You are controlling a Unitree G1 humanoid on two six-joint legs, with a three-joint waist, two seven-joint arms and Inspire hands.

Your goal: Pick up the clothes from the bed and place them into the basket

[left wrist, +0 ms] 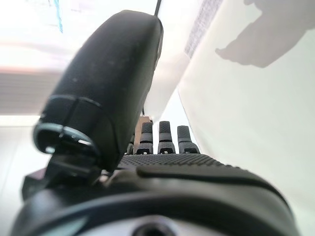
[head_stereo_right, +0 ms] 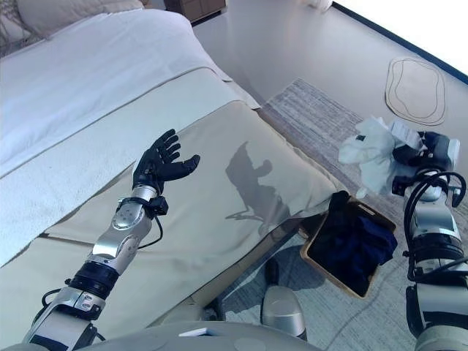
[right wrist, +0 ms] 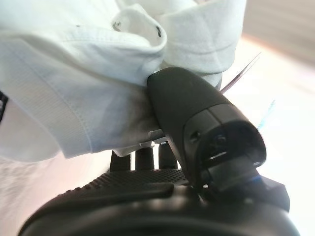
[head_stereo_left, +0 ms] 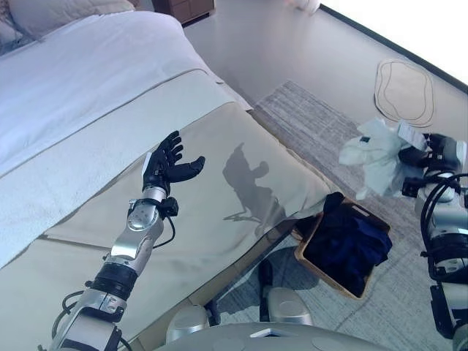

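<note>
My left hand (head_stereo_left: 170, 165) was over the bed (head_stereo_left: 88, 95), at about nine o'clock in the head view, with its fingers spread and relaxed and nothing in it. The beige cover (head_stereo_left: 241, 168) under it carried only a shadow. I saw no clothes on the part of the bed that was in view, so I judged the picking part was nearly finished, at least for this side.

At about four o'clock, on the striped rug (head_stereo_left: 314, 124) beside the bed, stood the basket (head_stereo_left: 310, 257). A dark blue garment (head_stereo_left: 351, 245) was already inside it and hung a little over the rim near the bed. So one piece was done.

At about three o'clock my right hand (head_stereo_right: 418, 150) held a white shirt (head_stereo_left: 376, 155) in the air. My fingers and thumb (right wrist: 189, 110) were closed on the cloth, pinching a bunch of it near the collar, and the rest hung down. The shirt was above the floor, just beyond the far side of the basket, not yet over the opening. What was left, I think, was to bring it over the basket and let it go.

I counted one basket, two garments, one rug, and one small pale mat (head_stereo_left: 404, 91) at about two o'clock.
</note>
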